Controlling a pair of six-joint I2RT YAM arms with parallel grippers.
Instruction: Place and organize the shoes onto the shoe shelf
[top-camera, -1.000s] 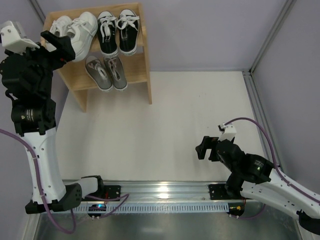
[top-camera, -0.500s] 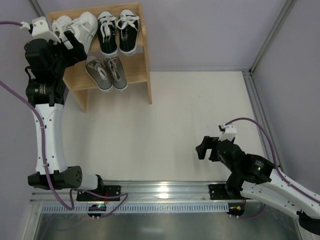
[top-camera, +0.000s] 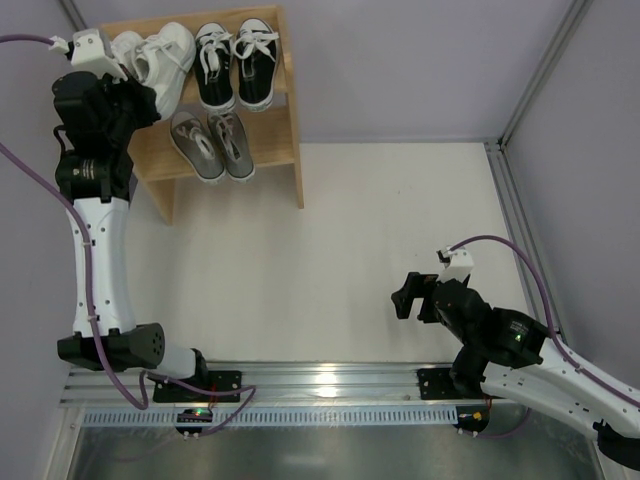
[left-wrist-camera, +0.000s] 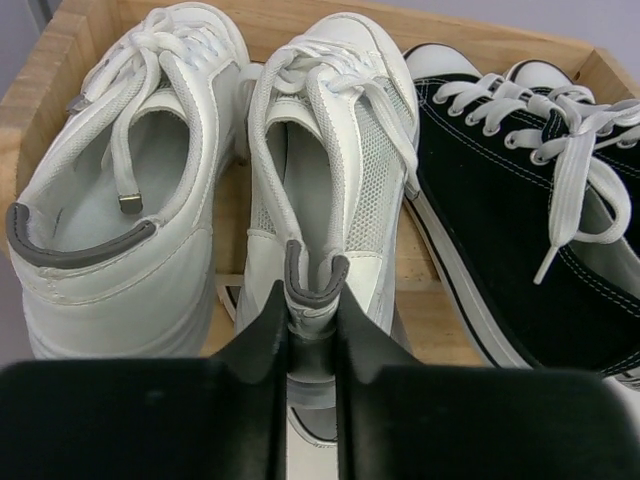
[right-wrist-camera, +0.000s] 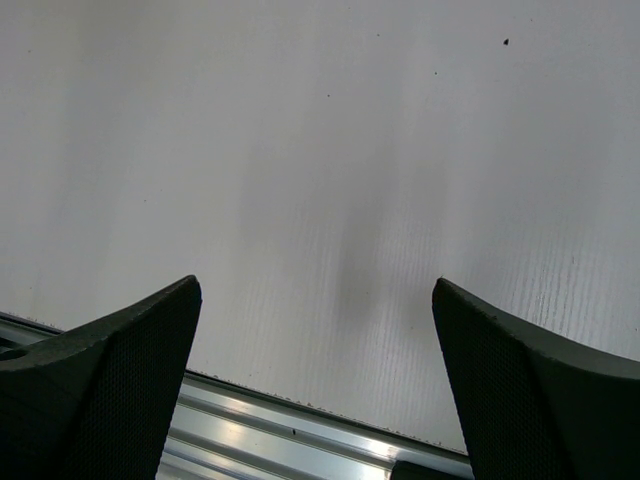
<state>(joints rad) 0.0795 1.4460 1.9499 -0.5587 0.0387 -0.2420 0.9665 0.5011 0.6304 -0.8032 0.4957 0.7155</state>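
Shoe shelf (top-camera: 275, 148): stands at the far left of the table (top-camera: 400, 200). All three pairs are on it. The left arm leans in close to its left side panel, and a careless pull-back could knock the rack.
White pair (top-camera: 150, 60): on the top tier, left side, toes to the back rail.
Black pair (top-camera: 235, 62): on the top tier, just beside the white pair. A sideways shove on the white sneaker would crowd it.
Grey pair (top-camera: 210, 145): on the lower tier, untouched.
Held white sneaker (left-wrist-camera: 330, 170): its heel appears to stick out past the front edge. If let go there, it may tip or slide off the tier.
Left gripper (left-wrist-camera: 312, 318): clamped on the heel tab (left-wrist-camera: 315, 280) of that sneaker. If the arm withdraws before the fingers part fully, the tab may snag and drag the shoe out.
Right gripper (right-wrist-camera: 315, 385): jaws spread wide and holding nothing, over bare table well apart from the shelf. No hazard noted.
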